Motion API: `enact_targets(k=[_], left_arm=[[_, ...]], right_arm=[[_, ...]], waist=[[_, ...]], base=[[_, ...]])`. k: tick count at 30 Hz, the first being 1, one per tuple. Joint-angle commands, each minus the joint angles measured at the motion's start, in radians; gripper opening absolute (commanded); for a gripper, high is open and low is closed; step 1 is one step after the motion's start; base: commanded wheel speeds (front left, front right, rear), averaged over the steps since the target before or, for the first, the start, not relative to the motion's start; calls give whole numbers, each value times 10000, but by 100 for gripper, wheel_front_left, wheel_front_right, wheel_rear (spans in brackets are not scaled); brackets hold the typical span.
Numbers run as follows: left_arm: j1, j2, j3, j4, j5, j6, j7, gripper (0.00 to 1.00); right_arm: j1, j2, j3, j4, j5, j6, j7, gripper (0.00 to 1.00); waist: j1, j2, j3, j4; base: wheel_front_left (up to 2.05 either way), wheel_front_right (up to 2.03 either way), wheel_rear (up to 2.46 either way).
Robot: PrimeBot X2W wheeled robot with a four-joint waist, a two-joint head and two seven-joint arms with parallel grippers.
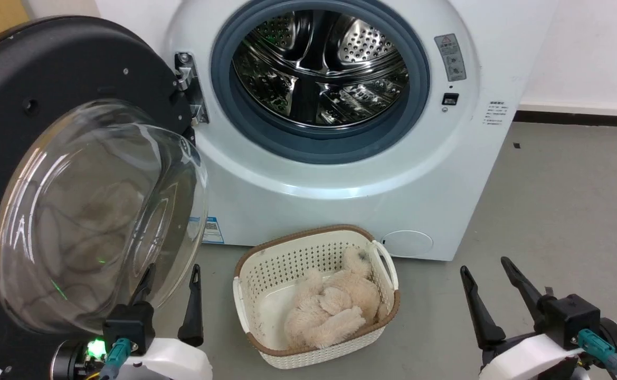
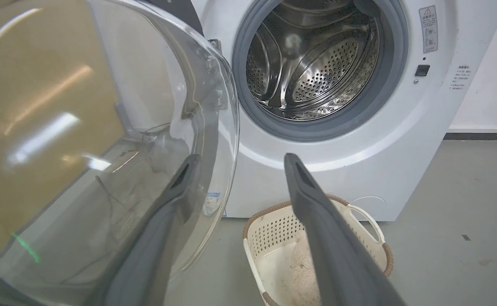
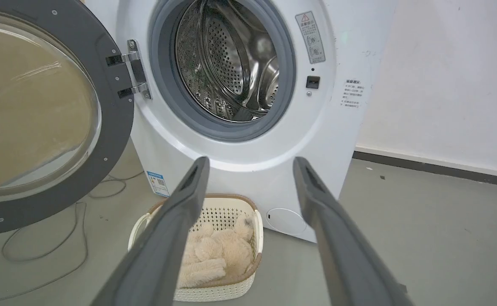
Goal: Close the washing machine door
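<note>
Task unstarted: washing machine door (image 1: 49,68) hangs wide open at left. My left gripper (image 1: 172,274) spread, empty, beside it; my right gripper (image 1: 485,265) spread, empty. Whole swing-shut left.

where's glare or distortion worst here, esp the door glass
Head view: white glare streaks curve across the glass bowl of the washing machine door, plus a green glint. Left wrist view: worst, the bowl smears what's behind into tan blur. Right wrist view: wide-angle bending, mirror highlights in the steel drum.

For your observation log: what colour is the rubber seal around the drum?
The seal is blue-grey; head view shows it best.
</note>
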Motion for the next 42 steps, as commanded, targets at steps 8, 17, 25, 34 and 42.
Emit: enact_targets(k=[8,17,25,34,42], left_arm=[[164,-1,56,-42,-122,-43,-257,100],[247,-1,127,-56,-143,-95,-445,100],[316,-1,164,-89,-166,-114,-612,100],[438,-2,220,-146,-203,-119,-842,100],[519,-2,290,-184,-222,-127,-1008,100]], right_arm=[[102,-71,185,100,273,3,-269,100],[125,-115,330,193,484,3,-456,100],[156,-139,455,271,677,4,-623,100],[192,-178,659,395,932,4,-852,100],[225,-199,838,496,1120,5,-1018,100]], waist=[[-1,0,-43,417],[-1,0,-93,859],[-1,0,-142,1273],[-1,0,-193,1879],[-1,0,-234,2303]], base=[[0,0,0],[0,0,0],[0,0,0],[0,0,0],[0,0,0]])
